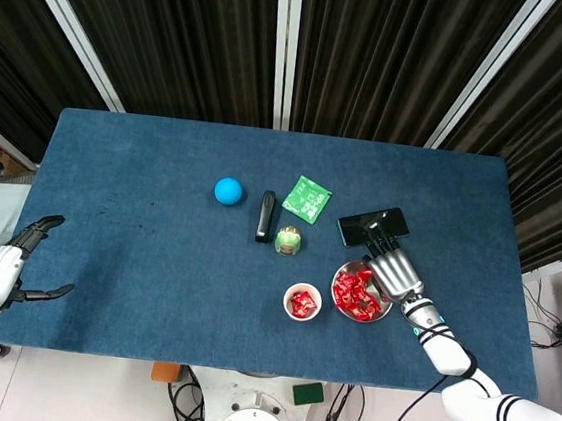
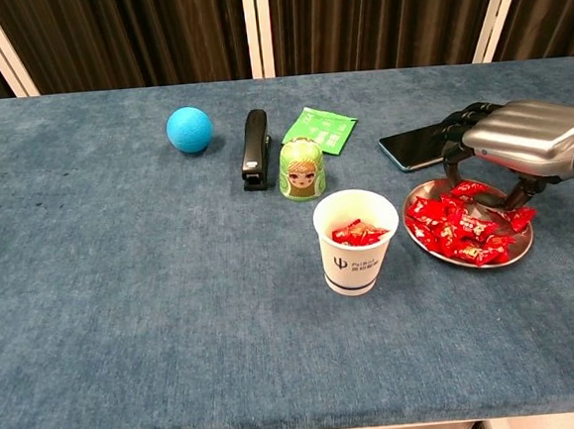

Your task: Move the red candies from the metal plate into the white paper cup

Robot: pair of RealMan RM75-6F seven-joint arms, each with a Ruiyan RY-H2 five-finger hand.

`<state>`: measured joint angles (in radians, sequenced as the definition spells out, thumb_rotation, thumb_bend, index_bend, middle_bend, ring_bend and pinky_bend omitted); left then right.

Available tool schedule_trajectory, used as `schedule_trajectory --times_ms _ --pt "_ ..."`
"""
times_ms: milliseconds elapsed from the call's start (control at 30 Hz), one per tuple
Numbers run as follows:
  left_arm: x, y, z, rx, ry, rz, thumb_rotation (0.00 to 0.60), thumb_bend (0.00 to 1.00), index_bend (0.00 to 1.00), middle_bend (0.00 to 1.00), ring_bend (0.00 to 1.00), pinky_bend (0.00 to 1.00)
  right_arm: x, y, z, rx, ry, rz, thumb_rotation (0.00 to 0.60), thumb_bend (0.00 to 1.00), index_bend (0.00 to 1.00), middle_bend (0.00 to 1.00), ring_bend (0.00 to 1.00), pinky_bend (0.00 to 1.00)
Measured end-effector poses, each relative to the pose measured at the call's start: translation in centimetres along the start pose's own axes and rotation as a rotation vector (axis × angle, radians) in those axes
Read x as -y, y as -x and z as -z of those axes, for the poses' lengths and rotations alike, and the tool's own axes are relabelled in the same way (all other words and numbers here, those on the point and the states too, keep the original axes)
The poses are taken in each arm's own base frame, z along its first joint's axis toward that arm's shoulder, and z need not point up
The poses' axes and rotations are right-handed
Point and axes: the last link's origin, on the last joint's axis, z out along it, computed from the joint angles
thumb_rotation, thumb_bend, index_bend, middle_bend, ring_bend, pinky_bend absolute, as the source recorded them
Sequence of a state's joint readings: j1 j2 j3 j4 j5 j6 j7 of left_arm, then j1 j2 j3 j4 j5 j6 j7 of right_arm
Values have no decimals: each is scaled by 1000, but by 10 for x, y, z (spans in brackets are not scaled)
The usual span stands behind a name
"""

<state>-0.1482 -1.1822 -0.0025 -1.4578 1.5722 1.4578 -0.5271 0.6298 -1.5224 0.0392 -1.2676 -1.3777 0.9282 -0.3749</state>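
Note:
Red candies (image 2: 462, 226) are piled on the metal plate (image 2: 516, 255) at the right front of the table, seen from above as candies (image 1: 356, 293) on the plate (image 1: 351, 269). The white paper cup (image 2: 357, 241) stands just left of the plate with a few red candies inside; the head view shows the cup (image 1: 303, 301) too. My right hand (image 2: 522, 140) reaches down into the plate's far right side, fingers (image 2: 452, 168) spread and pointing down at the pile, thumb by a candy at the right rim. No candy is plainly held. My left hand (image 1: 1, 276) hangs open off the table's left edge.
A black phone (image 2: 416, 148) lies right behind the plate, under my right hand's fingers. Further left stand a green doll figure (image 2: 301, 169), a black stapler (image 2: 256, 148), a green packet (image 2: 320, 129) and a blue ball (image 2: 190, 129).

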Motion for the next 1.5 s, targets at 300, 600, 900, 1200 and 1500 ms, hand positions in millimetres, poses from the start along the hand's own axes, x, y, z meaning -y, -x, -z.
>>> schedule_trajectory --times_ms 300,600,900,1200,1500 --pt "1 0 0 -2 -1 2 600 97 137 108 120 251 -3 -1 2 -18 10 -4 600 513 555 101 0 0" --pt "1 -1 0 -7 -1 2 600 97 136 108 120 251 -2 -13 6 -87 -6 -27 600 512 578 109 0 0" --pt "0 -2 1 -15 0 3 600 97 136 108 120 251 19 -50 19 -230 -100 -50 600 509 578 114 0 0" --pt "-1 -4 1 -23 5 3 600 98 137 109 120 251 68 -87 36 -354 -292 -33 600 495 579 116 0 0" --pt "1 -5 6 -27 0 4 600 97 137 109 120 251 91 -80 31 -306 -360 -14 600 474 578 116 0 0"
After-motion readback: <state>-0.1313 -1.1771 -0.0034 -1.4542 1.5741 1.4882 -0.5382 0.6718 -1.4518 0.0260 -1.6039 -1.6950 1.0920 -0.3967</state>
